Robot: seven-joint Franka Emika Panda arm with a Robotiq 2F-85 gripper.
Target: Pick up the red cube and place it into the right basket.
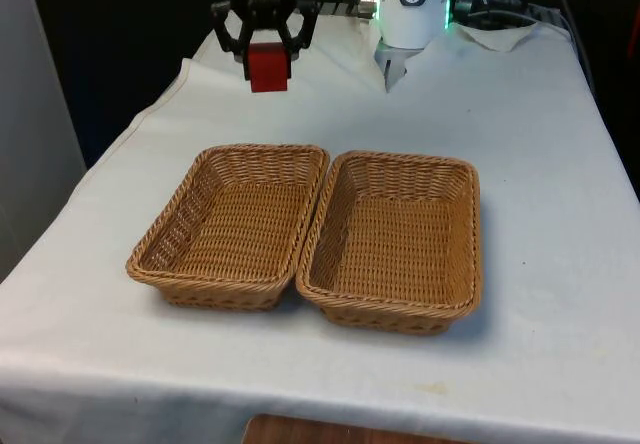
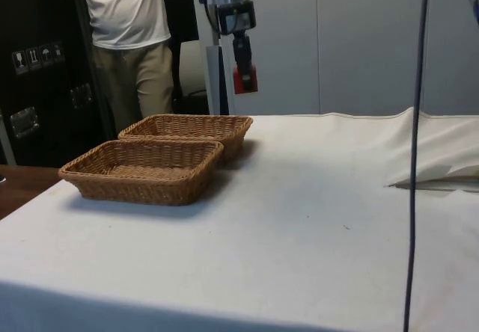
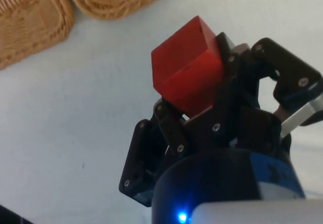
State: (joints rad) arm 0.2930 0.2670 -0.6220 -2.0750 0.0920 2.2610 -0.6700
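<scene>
My black gripper is shut on the red cube and holds it in the air above the white cloth, behind the two baskets. From the side, the red cube hangs well above the table, past the far basket's end. In the wrist view the red cube sits tilted between the black fingers. The wicker basket on the front view's right and the one on the left stand side by side, touching, both with nothing in them.
The robot's white base stands at the far end with cables beside it. A person in a white shirt stands behind the baskets in the side view. A black cable hangs down close to the side camera.
</scene>
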